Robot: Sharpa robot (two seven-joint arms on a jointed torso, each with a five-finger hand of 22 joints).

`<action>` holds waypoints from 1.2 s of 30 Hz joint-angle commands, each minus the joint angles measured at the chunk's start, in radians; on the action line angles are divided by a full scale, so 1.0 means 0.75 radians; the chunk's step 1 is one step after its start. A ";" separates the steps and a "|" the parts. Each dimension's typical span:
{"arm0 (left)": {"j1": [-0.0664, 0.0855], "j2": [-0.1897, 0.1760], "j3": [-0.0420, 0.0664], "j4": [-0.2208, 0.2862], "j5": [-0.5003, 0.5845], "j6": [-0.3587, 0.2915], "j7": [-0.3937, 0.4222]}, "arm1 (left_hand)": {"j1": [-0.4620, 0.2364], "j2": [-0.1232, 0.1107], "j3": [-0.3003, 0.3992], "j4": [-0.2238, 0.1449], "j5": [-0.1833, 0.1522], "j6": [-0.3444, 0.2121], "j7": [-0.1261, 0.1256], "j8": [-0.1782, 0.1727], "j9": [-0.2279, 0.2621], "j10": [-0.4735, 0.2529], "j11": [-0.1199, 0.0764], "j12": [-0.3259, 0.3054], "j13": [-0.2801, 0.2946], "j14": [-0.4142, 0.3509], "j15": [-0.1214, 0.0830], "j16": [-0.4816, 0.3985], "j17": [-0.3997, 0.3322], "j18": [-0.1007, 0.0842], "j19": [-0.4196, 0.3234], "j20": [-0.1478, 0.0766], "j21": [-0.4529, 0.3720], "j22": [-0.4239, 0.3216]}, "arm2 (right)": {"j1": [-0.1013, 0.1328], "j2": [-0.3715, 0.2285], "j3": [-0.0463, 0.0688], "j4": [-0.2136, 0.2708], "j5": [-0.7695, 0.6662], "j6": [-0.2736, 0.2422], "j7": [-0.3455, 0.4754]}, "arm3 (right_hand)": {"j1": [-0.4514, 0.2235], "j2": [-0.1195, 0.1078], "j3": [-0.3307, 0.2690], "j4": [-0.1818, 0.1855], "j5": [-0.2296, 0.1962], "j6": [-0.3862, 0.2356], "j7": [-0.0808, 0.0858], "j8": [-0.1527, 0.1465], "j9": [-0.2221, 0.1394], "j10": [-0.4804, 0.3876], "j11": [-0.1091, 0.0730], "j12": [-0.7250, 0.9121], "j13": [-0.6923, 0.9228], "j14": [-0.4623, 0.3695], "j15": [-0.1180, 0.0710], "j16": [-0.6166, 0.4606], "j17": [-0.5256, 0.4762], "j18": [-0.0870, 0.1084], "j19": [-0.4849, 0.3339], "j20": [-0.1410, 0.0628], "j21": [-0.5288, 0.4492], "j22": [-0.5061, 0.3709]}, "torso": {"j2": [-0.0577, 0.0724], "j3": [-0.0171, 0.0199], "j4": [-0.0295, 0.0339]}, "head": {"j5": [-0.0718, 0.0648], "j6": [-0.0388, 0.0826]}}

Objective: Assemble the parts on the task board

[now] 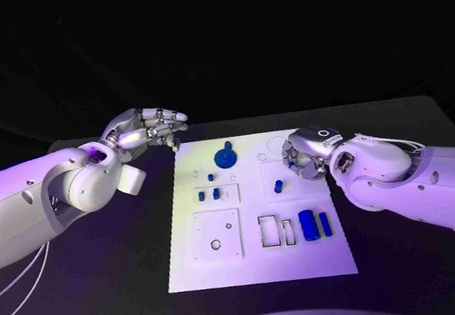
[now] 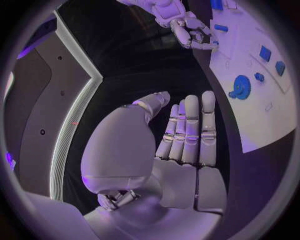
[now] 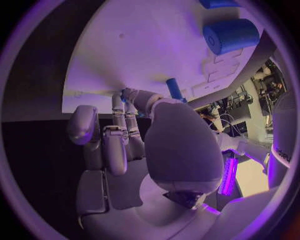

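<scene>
White task board (image 1: 259, 256) lies in the middle of a black table (image 1: 118, 268), its long sides running away from the robot. Small blue parts sit on it: one round gear-like disc (image 1: 225, 158) near the far edge, two tiny pieces (image 1: 207, 195) side by side in a square recess below the disc, one small piece (image 1: 280, 186) toward the right edge, and two cylinders (image 1: 315, 224) lying side by side near the right edge, closer to the robot. Two rectangular recesses sit just beside the cylinders, and a larger square plate lies near the left edge. No readable writing or labels can be made out on the board.

The left hand (image 1: 146, 129) hangs above the table off the board's far left corner, fingers curled inward and holding nothing. The right hand (image 1: 305, 154) reaches over the board's right edge, fingers bent down above the surface; its wrist view shows a slim blue peg (image 3: 174, 90) at its fingertips, though whether it is pinched cannot be told.
</scene>
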 commanded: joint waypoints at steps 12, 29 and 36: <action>0.001 0.008 0.001 -0.008 0.003 0.010 -0.007 | -0.007 0.006 -0.005 -0.004 0.007 -0.021 0.001 0.010 0.004 -0.011 0.010 -0.008 -0.003 -0.008 0.005 -0.004 -0.003 0.012 -0.002 0.002 -0.008 -0.003 | 0.020 -0.061 0.013 0.102 0.000 -0.097 -0.028 | -0.015 -0.001 0.016 -0.005 0.005 0.015 0.001 0.008 0.004 0.063 -0.050 0.001 0.004 0.087 -0.013 0.004 0.107 -0.018 0.005 -0.008 0.012 0.008 | 0.001 0.0000 0.0004 | 0.001 0.003; 0.001 0.034 0.000 -0.017 0.020 -0.007 -0.006 | -0.012 0.004 -0.011 -0.006 0.012 -0.039 0.004 0.019 0.008 -0.023 0.014 -0.011 -0.007 -0.015 0.009 -0.006 -0.008 0.011 -0.006 0.006 -0.013 -0.009 | 0.011 0.001 0.017 0.353 0.046 -0.088 -0.011 | -0.019 -0.004 0.024 -0.010 0.008 0.016 0.000 0.008 0.006 0.066 -0.051 -0.003 0.005 0.087 -0.015 0.003 0.105 -0.019 0.008 -0.008 0.019 0.013 | -0.002 -0.0010 -0.0001 | 0.043 -0.006; 0.001 0.044 0.000 -0.014 0.032 -0.016 -0.005 | -0.013 0.003 -0.011 -0.007 0.013 -0.042 0.005 0.020 0.008 -0.024 0.015 -0.011 -0.007 -0.016 0.010 -0.007 -0.009 0.011 -0.007 0.006 -0.014 -0.009 | -0.018 0.077 0.011 0.356 0.024 -0.077 0.008 | -0.020 -0.003 0.027 -0.012 0.009 0.016 0.000 0.007 0.006 0.067 -0.051 -0.005 0.006 0.087 -0.015 0.002 0.104 -0.020 0.008 -0.009 0.020 0.014 | 0.001 -0.0040 0.0023 | 0.063 -0.002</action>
